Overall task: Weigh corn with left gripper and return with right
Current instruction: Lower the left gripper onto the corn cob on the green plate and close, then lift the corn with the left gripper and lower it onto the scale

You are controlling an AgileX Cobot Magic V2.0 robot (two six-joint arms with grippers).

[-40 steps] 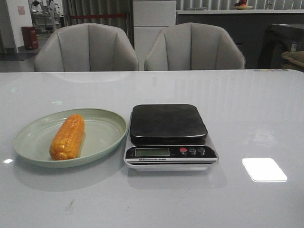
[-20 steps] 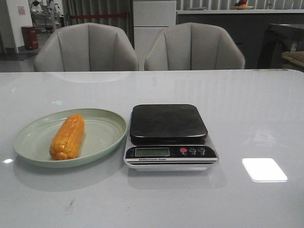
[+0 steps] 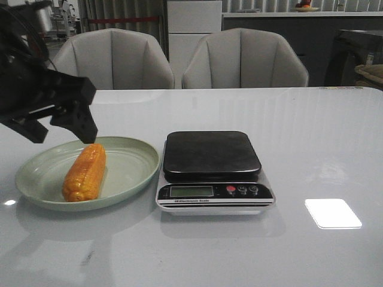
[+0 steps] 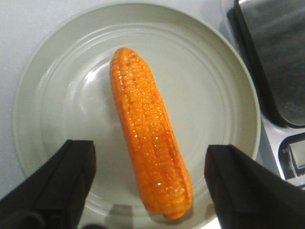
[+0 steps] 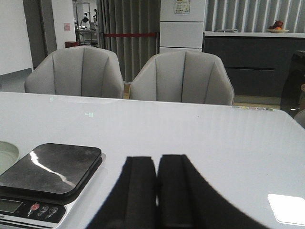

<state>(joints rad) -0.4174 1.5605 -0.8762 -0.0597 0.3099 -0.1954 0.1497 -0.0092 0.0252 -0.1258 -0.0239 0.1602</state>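
My left tool (image 4: pixel 147 191) spread wide above the corn (image 4: pixel 148 133) on the green plate (image 4: pixel 52 86), apparently not touching, scale (image 3: pixel 212 170) right, my right tool (image 5: pixel 156 191) closed, empty

You have a pale green plate (image 3: pixel 128 173) on the white table (image 3: pixel 311 149), with a black-topped electronic scale (image 3: pixel 212 170) just beside it on its right. Behind the table stand two grey chairs (image 3: pixel 245 60).
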